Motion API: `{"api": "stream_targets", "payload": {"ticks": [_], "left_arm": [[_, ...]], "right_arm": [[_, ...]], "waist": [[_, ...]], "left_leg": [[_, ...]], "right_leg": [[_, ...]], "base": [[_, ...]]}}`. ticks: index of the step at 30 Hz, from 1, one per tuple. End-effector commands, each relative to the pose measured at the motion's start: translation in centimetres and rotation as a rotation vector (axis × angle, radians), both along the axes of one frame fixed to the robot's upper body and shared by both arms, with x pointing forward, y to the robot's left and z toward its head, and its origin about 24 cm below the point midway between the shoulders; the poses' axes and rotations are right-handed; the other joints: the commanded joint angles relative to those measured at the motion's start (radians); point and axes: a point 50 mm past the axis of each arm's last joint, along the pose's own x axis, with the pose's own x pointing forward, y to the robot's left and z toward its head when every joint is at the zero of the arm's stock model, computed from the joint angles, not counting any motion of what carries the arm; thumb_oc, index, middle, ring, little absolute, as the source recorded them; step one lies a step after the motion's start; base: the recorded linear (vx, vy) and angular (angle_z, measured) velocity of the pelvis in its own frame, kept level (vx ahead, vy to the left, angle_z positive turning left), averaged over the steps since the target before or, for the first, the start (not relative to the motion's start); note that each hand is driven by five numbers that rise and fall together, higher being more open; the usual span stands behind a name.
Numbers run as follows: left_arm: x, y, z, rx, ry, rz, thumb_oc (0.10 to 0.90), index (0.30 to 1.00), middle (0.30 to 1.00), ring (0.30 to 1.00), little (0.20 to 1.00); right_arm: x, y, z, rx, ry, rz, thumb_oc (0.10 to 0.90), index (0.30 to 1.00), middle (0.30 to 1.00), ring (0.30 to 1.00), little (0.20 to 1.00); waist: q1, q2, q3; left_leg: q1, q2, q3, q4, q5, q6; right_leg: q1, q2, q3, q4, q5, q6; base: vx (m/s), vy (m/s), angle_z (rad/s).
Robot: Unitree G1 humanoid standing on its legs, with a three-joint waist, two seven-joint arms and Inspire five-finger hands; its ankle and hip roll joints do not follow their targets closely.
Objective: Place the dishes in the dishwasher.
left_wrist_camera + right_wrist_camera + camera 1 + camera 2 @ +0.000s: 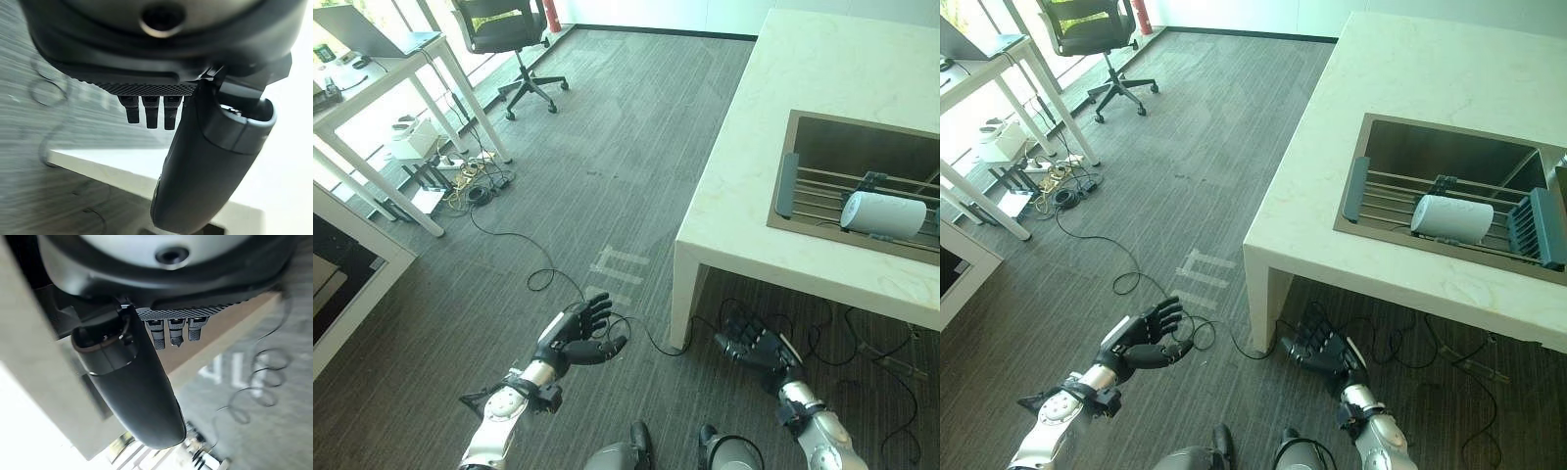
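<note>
Left eye view: the left hand (576,336) hangs low over the grey carpet (597,147), fingers spread and relaxed, holding nothing; the right hand (756,348) hangs beside the leg of the pale worktop (822,88), fingers likewise loose and empty. A sunken basin (822,137) in the worktop holds a wire rack (822,191), and a white cup (882,213) lies on its side on that rack, well apart from both hands. A black office chair (509,29) stands far off by a white desk (382,69), with a tangle of plugs and a power strip (450,166) on the floor under it. Right eye view: the same cup (1451,217) lies between a dark grey end piece (1355,188) and a teal slotted holder (1533,227) on the rack. Left wrist view: the left hand (210,161) shows its thumb straight and its fingers extended, with the worktop edge (107,164) past them. Right wrist view: the right hand (132,387) is open too, thumb out, fingers straight, nothing between them.
</note>
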Motion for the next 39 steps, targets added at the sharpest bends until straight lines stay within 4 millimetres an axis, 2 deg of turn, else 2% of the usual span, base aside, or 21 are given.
{"api": "stream_targets", "payload": {"ticks": [1,7,9,11,12,14,16,17,18,20,22,24,26,27,29,31,32,33,35,38,39], "left_arm": [[0.8,-0.4,1.2,0.043,-0.084,-0.031,0.800,0.900,0.900,0.900,0.900],[-1.0,0.0,-2.2,0.071,0.070,0.030,0.800,0.900,0.900,0.900,0.900],[-1.7,0.3,-3.5,0.119,0.120,0.081,0.800,0.900,0.900,0.900,0.900],[-2.1,1.0,-4.1,0.326,0.127,0.086,0.800,0.900,0.900,0.900,0.900],[-2.2,1.4,-4.6,0.362,0.165,0.089,0.800,0.900,0.900,0.900,0.900],[-2.6,1.7,-5.4,0.333,0.221,0.140,0.800,0.900,0.900,0.900,0.900],[-3.9,1.9,-6.9,0.282,0.311,0.213,0.800,0.900,0.900,0.900,0.900],[-4.6,1.8,-7.5,0.271,0.345,0.232,0.800,0.900,0.900,0.900,0.900],[-5.9,1.7,-8.5,0.249,0.410,0.263,0.800,0.900,0.900,0.900,0.900],[-7.4,1.8,-9.4,0.228,0.474,0.333,0.800,0.900,0.900,0.900,0.900],[-8.0,2.1,-9.7,0.217,0.510,0.373,0.800,0.900,0.900,0.900,0.900],[-9.2,3.1,-10.0,0.353,0.586,0.413,0.800,0.900,0.900,0.900,0.900],[-11.0,3.5,-10.7,0.383,0.707,0.491,0.800,0.900,0.900,0.900,0.900],[-12.9,3.1,-11.5,0.355,0.808,0.537,0.800,0.900,0.900,0.900,0.900],[-14.3,2.1,-12.1,0.307,0.880,0.558,0.800,0.900,0.900,0.900,0.900],[-14.8,1.7,-12.4,0.250,0.899,0.639,0.800,0.900,0.900,0.900,0.900],[-14.9,1.8,-12.3,0.243,0.896,0.652,0.800,0.900,0.900,0.900,0.900],[-15.1,1.9,-12.3,0.226,0.893,0.678,0.800,0.900,0.900,0.900,0.900],[-15.5,1.9,-12.4,0.182,0.892,0.720,0.800,0.900,0.900,0.900,0.900],[-15.0,2.2,-12.2,0.131,0.858,0.789,0.800,0.900,0.900,0.900,0.900],[-14.4,2.5,-11.9,0.210,0.802,0.757,0.800,0.900,0.900,0.900,0.900]], "right_arm": [[2.4,-1.5,2.9,-0.060,-0.162,-0.041,0.800,0.900,0.900,0.900,0.900],[0.0,-3.6,0.0,-0.106,-0.003,-0.149,0.800,0.900,0.900,0.900,0.900],[-0.6,-4.0,-0.7,-0.021,0.029,-0.227,0.800,0.900,0.900,0.900,0.900],[-0.3,-3.3,-0.5,-0.038,0.013,-0.182,0.800,0.900,0.900,0.900,0.900],[0.2,-2.8,-0.5,-0.038,0.008,-0.158,0.800,0.900,0.900,0.900,0.900],[0.5,-2.4,-0.6,-0.050,0.017,-0.148,0.800,0.900,0.900,0.900,0.900],[0.1,-2.4,-1.4,-0.078,0.065,-0.153,0.800,0.900,0.900,0.900,0.900],[-0.3,-2.5,-1.8,-0.083,0.092,-0.166,0.800,0.900,0.900,0.900,0.900],[-1.4,-2.8,-2.8,-0.074,0.152,-0.193,0.800,0.900,0.900,0.900,0.900],[-2.8,-3.0,-4.1,-0.065,0.222,-0.207,0.800,0.900,0.900,0.900,0.900],[-3.4,-3.0,-4.5,-0.056,0.243,-0.209,0.800,0.900,0.900,0.900,0.900],[-4.1,-3.0,-5.0,-0.044,0.275,-0.191,0.800,0.900,0.900,0.900,0.900],[-3.6,-2.9,-4.8,-0.047,0.277,-0.135,0.800,0.900,0.900,0.900,0.900],[-3.7,-3.3,-4.8,-0.054,0.297,-0.125,0.800,0.900,0.900,0.900,0.900],[-4.6,-4.2,-5.0,-0.059,0.330,-0.143,0.800,0.900,0.900,0.900,0.900],[-5.3,-4.7,-5.3,-0.089,0.376,-0.114,0.800,0.900,0.900,0.900,0.900],[-5.4,-4.8,-5.4,-0.090,0.385,-0.116,0.800,0.900,0.900,0.900,0.900],[-5.3,-4.8,-5.5,-0.090,0.395,-0.121,0.800,0.900,0.900,0.900,0.900],[-5.4,-4.9,-5.6,-0.089,0.413,-0.138,0.800,0.900,0.900,0.900,0.900],[-5.6,-4.9,-5.9,-0.085,0.451,-0.171,0.800,0.900,0.900,0.900,0.900],[-5.9,-4.8,-6.1,-0.082,0.472,-0.188,0.800,0.900,0.900,0.900,0.900]], "waist": [[0.006,-0.005,-0.038],[-0.003,-0.012,-0.030],[-0.009,-0.015,-0.018],[-0.016,-0.008,0.007],[-0.019,0.004,0.034],[-0.011,0.005,0.051],[-0.006,0.002,0.058],[-0.004,-0.007,0.058],[-0.001,-0.028,0.051],[0.000,-0.044,0.043],[0.002,-0.045,0.040],[0.014,-0.045,0.031],[0.002,-0.036,0.035],[0.000,-0.048,0.039],[0.007,-0.057,0.046],[0.038,-0.050,0.048],[0.046,-0.036,0.048],[0.055,-0.014,0.042],[0.069,0.011,0.039],[0.072,0.022,0.035],[0.069,0.028,0.027]], "left_leg": [[0.043,0.050,0.043,0.093,-0.203,-0.037],[0.056,0.052,0.076,0.093,-0.219,-0.023],[0.068,0.056,0.093,0.093,-0.229,-0.015],[0.064,0.078,0.119,0.093,-0.224,-0.003],[0.057,0.099,0.112,0.093,-0.217,0.002],[0.053,0.109,0.111,0.093,-0.212,0.006],[0.060,0.117,0.099,0.093,-0.212,0.000],[0.069,0.114,0.094,0.093,-0.212,-0.007],[0.086,0.113,0.091,0.093,-0.221,-0.019],[0.116,0.127,0.080,0.093,-0.242,-0.037],[0.129,0.144,0.076,0.093,-0.244,-0.048],[0.137,0.189,0.071,0.093,-0.217,-0.075],[0.175,0.253,0.055,0.093,-0.186,-0.111],[0.188,0.274,0.062,0.093,-0.118,-0.123],[0.138,0.273,0.077,0.162,-0.017,-0.126],[0.102,0.120,0.005,0.109,-0.064,-0.088],[0.088,0.100,-0.029,0.093,-0.100,-0.082],[0.045,0.094,-0.087,0.093,-0.124,-0.086],[-0.020,0.097,-0.159,0.093,-0.110,-0.107],[-0.034,0.113,-0.160,0.093,-0.109,-0.114],[-0.036,0.120,-0.153,0.093,-0.118,-0.116]], "right_leg": [[-0.013,0.033,-0.034,0.024,-0.057,0.052],[-0.012,0.027,-0.035,0.024,-0.050,0.065],[0.001,0.032,-0.040,0.024,-0.051,0.068],[0.002,0.058,-0.094,0.024,-0.034,0.058],[-0.016,0.064,-0.117,0.024,0.011,0.064],[-0.043,0.020,-0.130,0.069,0.031,0.080],[-0.034,-0.028,-0.125,0.027,0.063,0.099],[-0.040,-0.069,-0.112,0.024,0.068,0.107],[-0.071,-0.149,-0.077,0.024,0.091,0.131],[-0.105,-0.220,-0.029,0.024,0.129,0.165],[-0.103,-0.230,-0.021,0.024,0.129,0.173],[-0.056,-0.204,-0.053,0.024,0.072,0.171],[-0.028,-0.133,-0.056,0.024,0.017,0.120],[0.002,-0.103,-0.052,0.024,-0.011,0.082],[0.040,-0.081,-0.068,0.024,-0.048,0.032],[0.047,-0.055,-0.049,0.024,-0.066,0.021],[0.043,-0.037,-0.043,0.024,-0.067,0.025],[0.032,-0.012,-0.037,0.024,-0.068,0.028],[0.034,0.013,-0.026,0.024,-0.076,0.032],[0.043,0.002,-0.031,0.024,-0.093,0.035],[0.040,-0.006,-0.040,0.024,-0.094,0.039]], "base": [[0.00,0.060,-0.11],[0.00,0.065,-0.21],[-0.01,0.080,-0.23],[-0.15,0.014,-0.63],[-0.23,-0.085,-0.58],[-0.17,-0.183,-0.41],[-0.03,-0.294,-0.25],[0.04,-0.459,-0.22],[0.07,-0.521,-0.17],[0.14,-0.627,-0.04],[0.13,-0.544,0.12],[0.15,-0.799,0.16],[0.16,-0.801,-0.11],[0.18,-0.591,-0.41],[0.25,-0.531,-0.12],[0.31,-0.230,0.14],[0.22,0.002,-0.41],[0.15,0.066,-0.68],[0.19,0.099,-0.52],[0.19,0.156,-0.31],[0.10,0.143,-0.51]]}}
